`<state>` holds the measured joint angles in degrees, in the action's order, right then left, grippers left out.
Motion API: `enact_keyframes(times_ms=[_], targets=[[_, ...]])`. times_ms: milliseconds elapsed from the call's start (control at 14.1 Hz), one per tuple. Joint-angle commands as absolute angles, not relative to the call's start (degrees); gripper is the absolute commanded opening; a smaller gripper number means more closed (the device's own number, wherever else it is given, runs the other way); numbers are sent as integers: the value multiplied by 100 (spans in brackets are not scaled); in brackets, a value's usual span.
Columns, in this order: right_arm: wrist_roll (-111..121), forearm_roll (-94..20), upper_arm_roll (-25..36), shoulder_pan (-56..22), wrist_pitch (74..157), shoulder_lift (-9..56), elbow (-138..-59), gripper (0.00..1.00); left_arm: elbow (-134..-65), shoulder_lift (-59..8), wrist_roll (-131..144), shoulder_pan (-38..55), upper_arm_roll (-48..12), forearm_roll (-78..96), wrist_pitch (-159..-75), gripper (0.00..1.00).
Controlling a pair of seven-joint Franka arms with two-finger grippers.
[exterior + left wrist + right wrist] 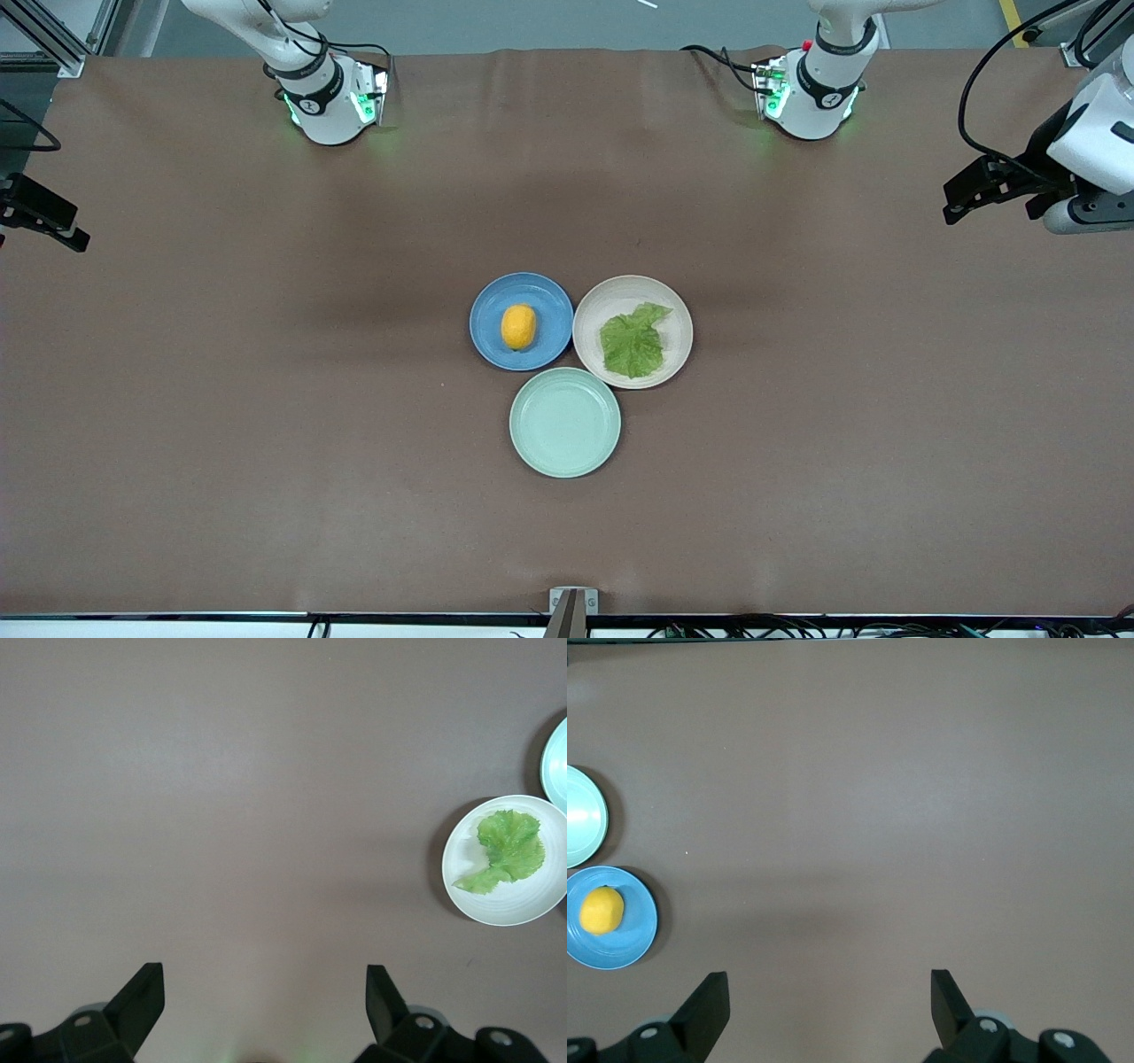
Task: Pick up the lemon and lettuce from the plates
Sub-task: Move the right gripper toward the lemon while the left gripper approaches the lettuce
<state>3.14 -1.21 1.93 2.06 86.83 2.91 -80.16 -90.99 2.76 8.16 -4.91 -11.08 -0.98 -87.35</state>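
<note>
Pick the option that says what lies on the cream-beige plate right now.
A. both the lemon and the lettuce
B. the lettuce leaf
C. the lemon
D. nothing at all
B: the lettuce leaf lies flat on the cream-beige plate, while the lemon sits on the blue plate beside it, and both the left tool and the right tool hang open over bare table.

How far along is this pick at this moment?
Nothing looks done: the lemon lies on the blue plate, the lettuce on the cream plate. Left gripper and right gripper wait open over bare table. Both picks remain.
</note>
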Motion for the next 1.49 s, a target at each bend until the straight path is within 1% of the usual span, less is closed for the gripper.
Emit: enact_keyframes(times_ms=[0,213,567,780,1063,1276,1417], targets=[[360,-79,158,264,8657,299,-7972,100,-9053,316,853,-527,-1151,-220,-8728,100],[360,-70,158,272,8657,299,-7972,100,-8921,194,853,-545,-1108,-220,-8692,100],[299,-149,132,202,8719,412,-7963,100,-9017,9,992,-501,-1143,-202,-8692,100],[238,-158,132,-122,8999,588,-7963,100,-9044,-350,2114,-256,-1326,-123,-8806,100],[114,-97,132,-570,9158,852,-8024,100,-9579,-693,3810,26,-1696,-123,-9631,100],[45,-123,132,-991,9149,1089,-8033,99,-9650,-1228,5443,446,-1837,-149,-10097,100],[-969,-176,132,-1613,9158,1256,-8051,99,-9659,-1615,6508,798,-1837,-202,-10510,100]])
